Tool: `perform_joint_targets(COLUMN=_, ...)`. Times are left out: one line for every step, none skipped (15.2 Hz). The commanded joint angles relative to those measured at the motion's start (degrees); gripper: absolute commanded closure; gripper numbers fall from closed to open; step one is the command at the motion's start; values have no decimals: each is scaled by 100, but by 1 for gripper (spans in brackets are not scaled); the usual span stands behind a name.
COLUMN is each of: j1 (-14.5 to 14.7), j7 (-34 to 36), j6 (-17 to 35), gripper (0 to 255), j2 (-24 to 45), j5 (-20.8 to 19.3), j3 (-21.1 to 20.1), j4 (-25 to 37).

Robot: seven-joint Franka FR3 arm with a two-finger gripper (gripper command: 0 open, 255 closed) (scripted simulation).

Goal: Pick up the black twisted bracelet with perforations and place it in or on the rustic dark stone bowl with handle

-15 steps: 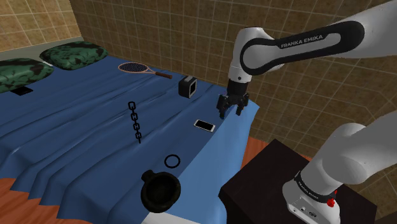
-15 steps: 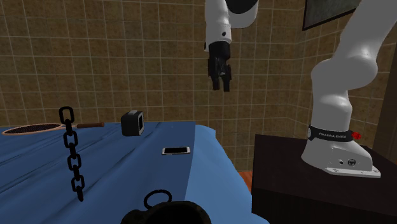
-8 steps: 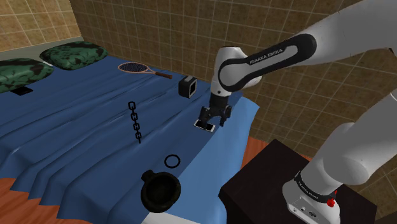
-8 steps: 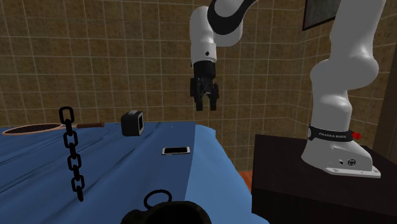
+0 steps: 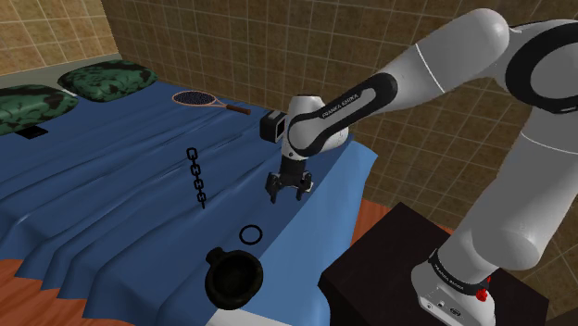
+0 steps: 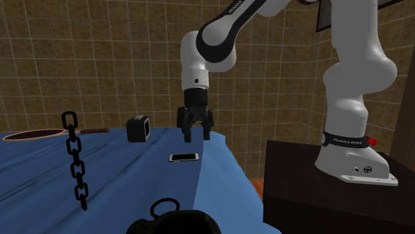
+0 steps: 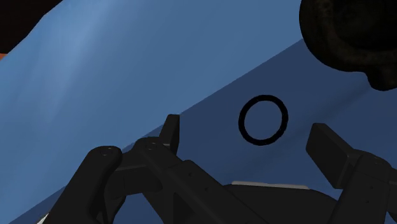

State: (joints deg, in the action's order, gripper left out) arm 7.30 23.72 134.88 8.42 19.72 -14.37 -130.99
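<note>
Hand [image 5: 286,195] open, fingers wide apart, gripping nothing. It hangs above the blue bed [image 5: 111,204], near the edge. Black ring bracelet [image 7: 240,121] lies flat on the sheet just ahead of hand, in line w/ gap btwn fingers, untouched. Dark bowl [image 5: 222,294] w/ loop handle sits beyond bracelet, close to it but apart. Phone [image 6: 183,157] on sheet near hand.
</note>
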Motion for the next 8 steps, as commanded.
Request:
perform_joint_targets(j1=71, j7=125, j6=200, gripper=0, j2=499, j5=-2, j3=-30, j4=327)
perform_joint_targets(j1=108, j7=175, j6=290, gripper=0, j2=723, j5=-1, j3=-38, j4=473)
perform_joint_targets(j1=146, j7=225, j6=374, gripper=0, j2=947, j5=0, j3=-45, j4=625)
perform_joint_targets(j1=186, j7=275, j6=450, gripper=0, j2=1171, j5=-2, j3=-49, j4=785)
perform_joint_targets(j1=227, j7=324, j6=519, gripper=0, j2=1394, j5=-3, j3=-50, j4=951)
perform_joint_targets(j1=270, j7=373, j6=581, gripper=0, j2=1617, j5=-6, j3=-49, j4=1126)
perform_joint_targets(j1=313, j7=421, j6=635, gripper=0, j2=1840, j5=-10, j3=-47, j4=1307)
perform_joint_targets(j1=358, j7=469, j6=682, gripper=0, j2=2063, j5=-13, j3=-43, j4=1497)
